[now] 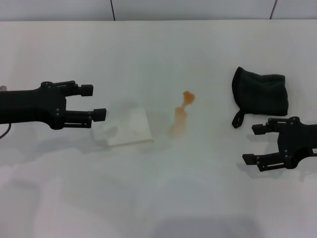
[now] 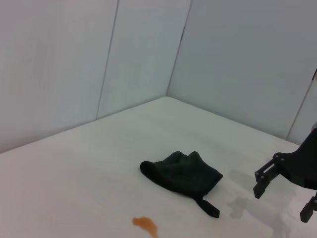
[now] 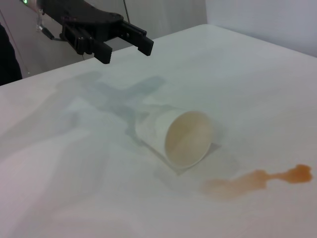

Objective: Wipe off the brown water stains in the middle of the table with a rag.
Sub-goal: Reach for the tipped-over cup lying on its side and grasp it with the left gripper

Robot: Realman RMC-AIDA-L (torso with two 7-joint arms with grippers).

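Note:
The brown water stains [image 1: 182, 110] lie in the middle of the white table [image 1: 158, 198]: a darker orange blob joined to a paler streak. They also show in the right wrist view [image 3: 257, 181] and the left wrist view [image 2: 146, 224]. The dark rag [image 1: 261, 92] with its strap loop lies at the right, also in the left wrist view [image 2: 184, 176]. My right gripper [image 1: 256, 144] is open and empty, just in front of the rag. My left gripper [image 1: 94, 102] is open and empty at the left, above the table.
A translucent white cup [image 1: 128, 126] lies on its side between my left gripper and the stains, its mouth facing the right wrist camera [image 3: 181, 136]. A grey panelled wall [image 1: 158, 9] runs behind the table's far edge.

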